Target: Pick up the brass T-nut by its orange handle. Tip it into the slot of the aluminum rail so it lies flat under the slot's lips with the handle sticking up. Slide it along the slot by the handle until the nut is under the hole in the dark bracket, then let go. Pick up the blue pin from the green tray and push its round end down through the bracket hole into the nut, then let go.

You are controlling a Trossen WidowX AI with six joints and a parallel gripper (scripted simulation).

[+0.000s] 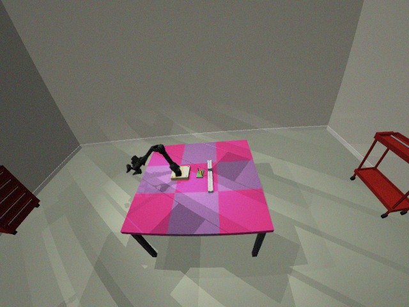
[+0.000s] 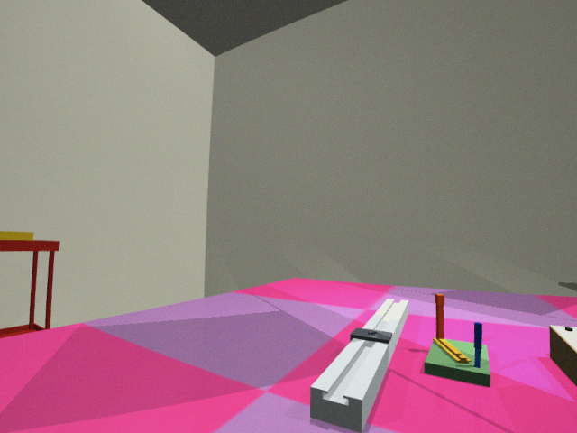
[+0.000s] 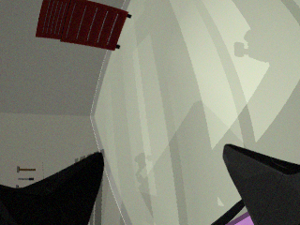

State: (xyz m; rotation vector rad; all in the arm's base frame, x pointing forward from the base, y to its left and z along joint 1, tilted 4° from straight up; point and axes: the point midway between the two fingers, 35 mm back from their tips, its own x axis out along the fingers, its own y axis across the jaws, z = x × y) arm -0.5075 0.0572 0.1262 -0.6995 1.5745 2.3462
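Note:
The brass T-nut (image 2: 451, 350) lies on the green tray (image 2: 457, 372) (image 1: 199, 176), with its orange handle (image 2: 439, 317) standing up at the far end. The blue pin (image 2: 477, 344) stands upright in the tray near the nut's other end. The aluminum rail (image 1: 210, 183) (image 2: 338, 373) lies beside the tray, its slot facing up. The dark bracket (image 1: 209, 169) (image 2: 361, 334) bridges the slot, with its hole on top. My gripper (image 3: 164, 157) (image 1: 131, 171) is open and empty, far from the tray and rail, beyond the table's left side in the top view.
My arm's base stands on a pale board (image 1: 185, 173) (image 2: 569, 340) on the pink and purple table (image 1: 242, 211). The tray is between this board and the rail. A red cart (image 1: 379, 187) and a red cabinet (image 1: 15, 201) (image 3: 89, 23) stand away from the table.

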